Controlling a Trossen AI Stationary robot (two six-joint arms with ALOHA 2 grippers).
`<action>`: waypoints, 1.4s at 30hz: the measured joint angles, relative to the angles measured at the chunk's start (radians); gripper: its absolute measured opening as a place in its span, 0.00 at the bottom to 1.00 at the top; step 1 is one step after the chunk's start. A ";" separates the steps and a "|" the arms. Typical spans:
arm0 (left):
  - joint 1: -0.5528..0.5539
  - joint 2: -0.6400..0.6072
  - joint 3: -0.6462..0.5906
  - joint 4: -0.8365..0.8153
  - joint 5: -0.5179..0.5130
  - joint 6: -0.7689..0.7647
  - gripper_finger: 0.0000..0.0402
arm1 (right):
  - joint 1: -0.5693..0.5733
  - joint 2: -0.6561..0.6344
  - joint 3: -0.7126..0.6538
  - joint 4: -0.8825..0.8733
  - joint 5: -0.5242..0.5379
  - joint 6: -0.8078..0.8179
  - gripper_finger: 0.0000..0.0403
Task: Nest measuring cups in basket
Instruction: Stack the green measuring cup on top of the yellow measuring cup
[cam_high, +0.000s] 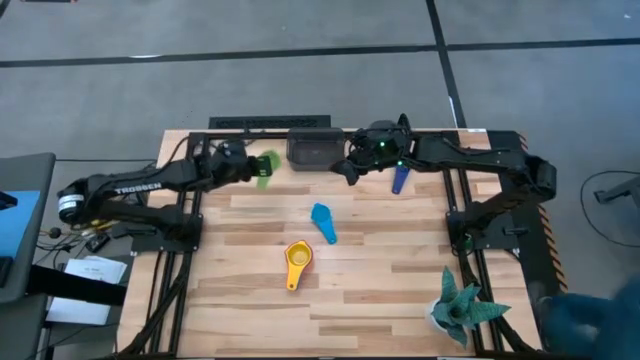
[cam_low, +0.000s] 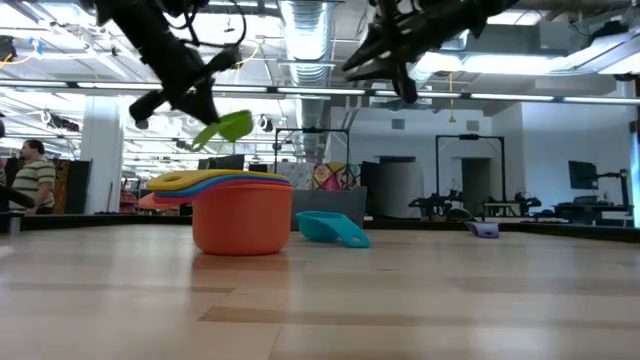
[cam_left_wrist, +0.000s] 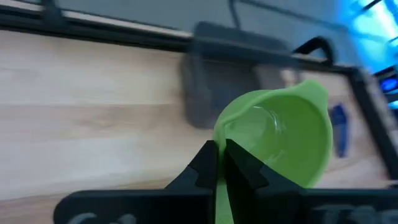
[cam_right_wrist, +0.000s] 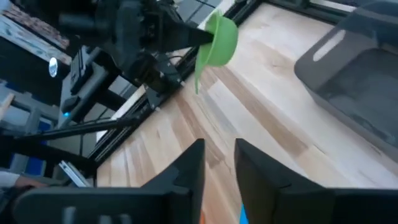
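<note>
My left gripper (cam_high: 250, 163) is shut on the green measuring cup (cam_high: 266, 167), held in the air just left of the dark grey basket (cam_high: 315, 148) at the table's far edge. The cup also shows in the low view (cam_low: 228, 127) and the right wrist view (cam_right_wrist: 219, 38). My right gripper (cam_high: 352, 170) hovers open and empty right of the basket (cam_right_wrist: 348, 74). A dark blue cup (cam_high: 400, 180) lies beside it. A light blue cup (cam_high: 323, 222) lies mid-table on its side. A yellow cup sits nested in an orange one (cam_high: 298, 262), upright (cam_low: 240, 215). My left gripper pinches the green cup between both fingers (cam_left_wrist: 208, 163) at its rim where the handle starts (cam_left_wrist: 221, 144). The handle runs back between the fingers. The fingers slant down from the table's left. The cup is lifted clear and tipped, its opening facing the wrist camera.
A teal spiky plant-like object (cam_high: 460, 305) stands at the near right corner. Black frame rails run along the table's left, right and far sides. Bare wood lies between the basket and the mid-table cups. A person (cam_low: 30, 180) stands far off in the room.
</note>
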 joint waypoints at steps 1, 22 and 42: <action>-0.029 0.005 0.000 0.028 -0.024 -0.013 0.00 | 0.002 0.012 0.000 0.015 -0.001 -0.001 0.31; -0.312 0.009 0.000 0.234 -0.331 -0.294 0.00 | 0.147 0.261 0.000 0.496 0.052 0.054 0.47; -0.327 0.009 0.000 0.286 -0.324 -0.299 0.00 | 0.149 0.434 0.155 0.546 0.024 0.048 0.36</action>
